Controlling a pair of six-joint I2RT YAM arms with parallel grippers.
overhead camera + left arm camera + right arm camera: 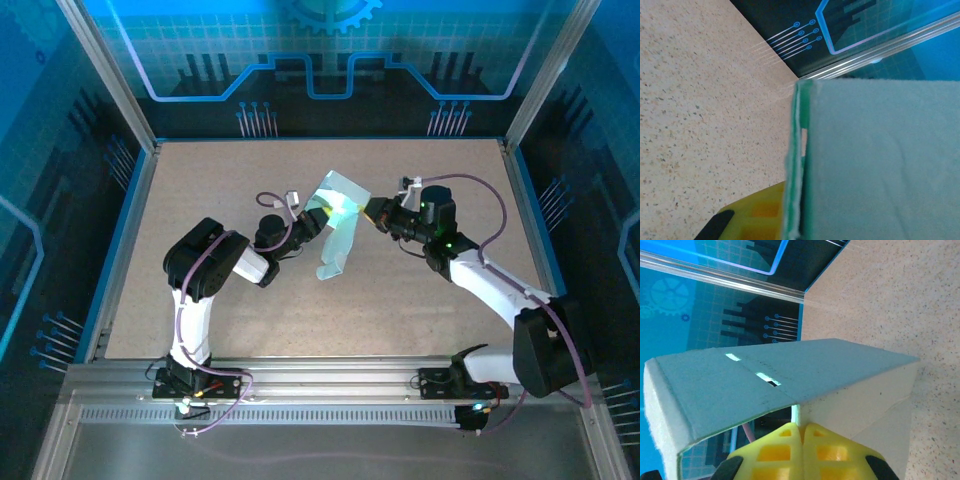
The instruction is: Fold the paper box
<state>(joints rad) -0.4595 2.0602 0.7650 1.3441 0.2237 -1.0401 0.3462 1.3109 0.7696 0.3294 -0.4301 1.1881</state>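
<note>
My right end effector (372,212) pinches the paper box (338,228) at 3 o'clock. For the left end effector (316,222), at 9 o'clock, I cannot tell.

Both arms stretched inward, left gripper (320,217) facing right gripper (369,211) closely, right one pinched closed

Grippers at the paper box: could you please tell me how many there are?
2. The left gripper is at the left side of the paper box, one finger against the card; the right gripper is shut on its right edge.
</note>
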